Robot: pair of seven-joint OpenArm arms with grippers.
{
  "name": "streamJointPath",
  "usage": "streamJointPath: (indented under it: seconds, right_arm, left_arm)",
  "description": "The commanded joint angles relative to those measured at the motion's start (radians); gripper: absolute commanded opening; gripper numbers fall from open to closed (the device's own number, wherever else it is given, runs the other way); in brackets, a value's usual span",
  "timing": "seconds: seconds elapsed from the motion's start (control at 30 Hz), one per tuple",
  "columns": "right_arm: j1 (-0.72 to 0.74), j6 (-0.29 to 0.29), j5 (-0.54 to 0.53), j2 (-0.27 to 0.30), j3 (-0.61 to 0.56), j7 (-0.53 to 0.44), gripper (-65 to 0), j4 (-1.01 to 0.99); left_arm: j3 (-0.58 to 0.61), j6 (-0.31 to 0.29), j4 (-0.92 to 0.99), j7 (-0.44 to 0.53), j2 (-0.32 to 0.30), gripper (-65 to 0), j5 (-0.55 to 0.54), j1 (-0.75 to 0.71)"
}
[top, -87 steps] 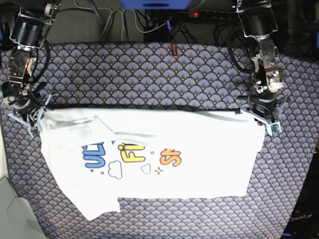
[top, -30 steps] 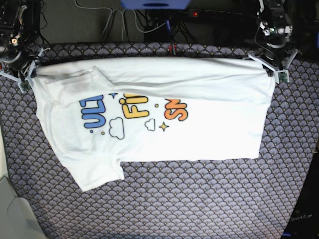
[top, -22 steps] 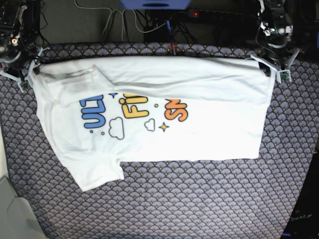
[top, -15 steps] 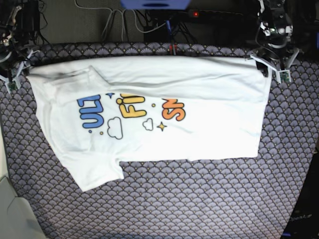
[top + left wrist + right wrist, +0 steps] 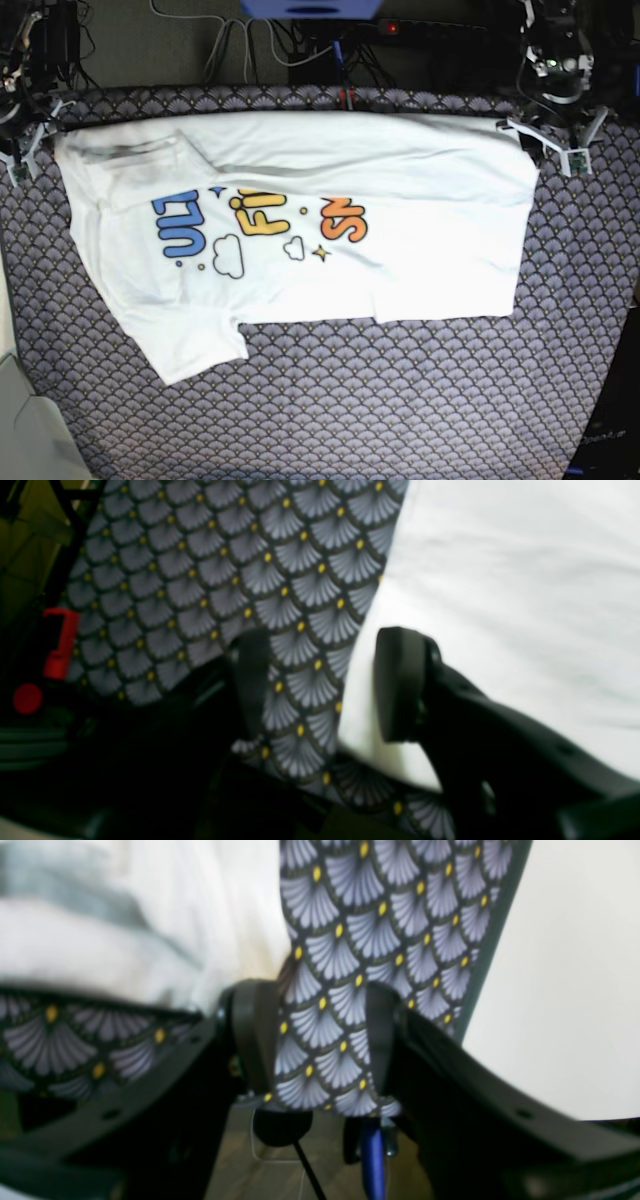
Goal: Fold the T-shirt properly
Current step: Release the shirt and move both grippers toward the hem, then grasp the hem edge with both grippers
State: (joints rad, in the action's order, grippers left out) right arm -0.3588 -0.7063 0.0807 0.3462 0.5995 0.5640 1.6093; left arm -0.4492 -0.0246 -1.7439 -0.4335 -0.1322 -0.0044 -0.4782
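Note:
The white T-shirt (image 5: 300, 220) lies spread flat on the fan-patterned tablecloth (image 5: 350, 400), with its blue, yellow and orange print facing up. A sleeve points toward the front left. My left gripper (image 5: 547, 142) stands open at the shirt's far right corner. In the left wrist view its fingers (image 5: 400, 685) straddle the T-shirt's edge (image 5: 500, 605) without closing on it. My right gripper (image 5: 28, 140) is open at the far left corner. In the right wrist view the right gripper (image 5: 315, 1040) has only tablecloth between its fingers, and the T-shirt (image 5: 125, 940) lies just beside it.
Cables and a power strip (image 5: 330, 40) run behind the table's far edge. A red clamp (image 5: 60, 640) sits at that edge. A grey object (image 5: 20, 420) stands off the table's front left corner. The tablecloth's edge (image 5: 492, 940) borders a pale floor.
Both grippers have opened and let go of the shirt's far corners. The shirt has settled flat, its far edge slackened and drawn slightly inward.

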Motion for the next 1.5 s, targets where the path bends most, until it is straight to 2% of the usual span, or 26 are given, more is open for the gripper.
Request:
streamJointPath:
  seconds: [0.0, 0.23, 0.4, 0.53, 0.67, 0.83, 1.0, 1.13, 1.47]
  right_arm:
    - [0.020, 0.008, -0.003, 0.023, 0.012, -0.015, -35.3, 0.018]
    - [0.200, 0.008, -0.003, 0.043, -0.002, -0.014, -35.1, 0.012]
    - [0.386, 0.008, -0.002, 0.049, -0.151, -0.014, -35.1, -0.085]
    - [0.576, 0.008, 0.072, 0.041, -0.240, -0.025, -35.1, -0.304]
    - [0.765, 0.008, 0.078, 0.041, -0.313, -0.040, -35.1, -0.553]
    - [0.921, 0.008, 0.080, 0.043, -0.356, -0.163, -35.1, -0.808]
    - [0.970, 0.008, 0.080, 0.044, -0.445, -0.287, -35.1, -0.926]
    - [0.967, 0.008, 0.080, 0.044, -0.464, -0.344, -35.1, -0.944]
    - [0.961, 0.008, 0.080, 0.058, -0.458, -0.367, -35.1, -0.946]
  left_arm:
    - [-0.027, 0.012, -0.038, 0.025, -0.013, -31.8, 0.004, 0.003]
    - [-0.055, 0.012, -0.083, 0.025, -0.005, -31.8, 0.004, 0.121]
    - [-0.033, 0.012, -0.021, 0.025, 0.019, -31.8, 0.011, 0.275]
    - [-0.024, 0.012, 0.049, 0.025, 0.029, -31.8, 0.011, 0.385]
    - [-0.023, 0.012, 0.111, 0.025, 0.029, -31.8, 0.011, 0.468]
    - [-0.023, 0.012, 0.178, 0.025, 0.022, -31.8, 0.011, 0.536]
    - [-0.023, 0.012, 0.230, 0.025, 0.012, -31.8, 0.013, 0.577]
    - [-0.023, 0.012, 0.261, 0.029, 0.007, -31.8, 0.011, 0.592]
    - [-0.023, 0.012, 0.289, 0.031, 0.010, -31.8, 0.010, 0.612]
